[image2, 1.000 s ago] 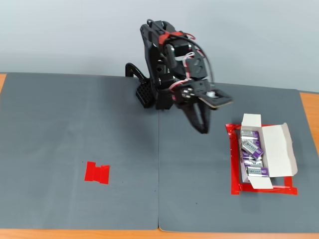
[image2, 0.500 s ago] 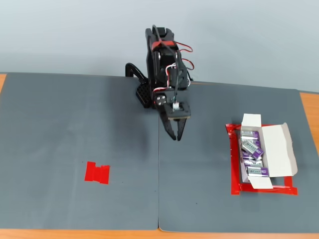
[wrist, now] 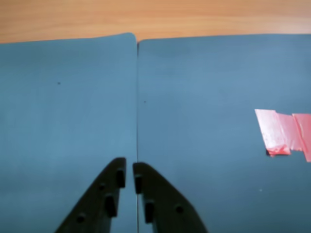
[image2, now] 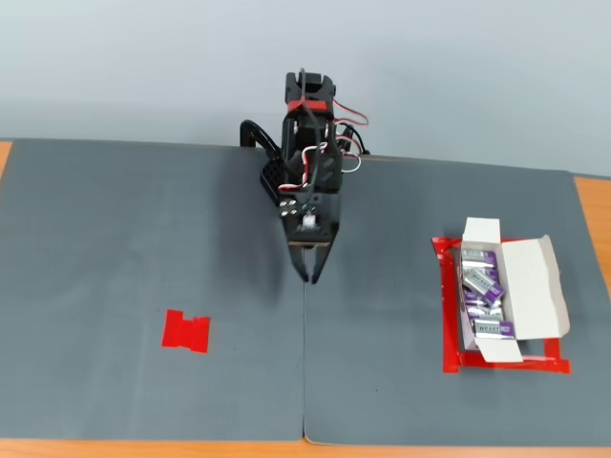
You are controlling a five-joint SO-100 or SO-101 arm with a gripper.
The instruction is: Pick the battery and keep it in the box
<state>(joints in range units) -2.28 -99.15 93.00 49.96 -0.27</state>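
Note:
My gripper (wrist: 129, 171) (image2: 311, 278) hangs over the seam between two grey mats, with its black jaws nearly closed and nothing between them. The white box (image2: 506, 289) sits at the right of the fixed view inside a red tape frame, with its flaps open. Several silver and purple batteries (image2: 483, 288) lie inside it. No loose battery shows on the mats in either view. The box is out of the wrist view.
A flat red tape patch (image2: 186, 331) lies on the left mat in the fixed view and shows at the right edge of the wrist view (wrist: 284, 132). The wooden table edge (wrist: 155, 17) borders the mats. The arm's base (image2: 307, 134) stands at the back centre.

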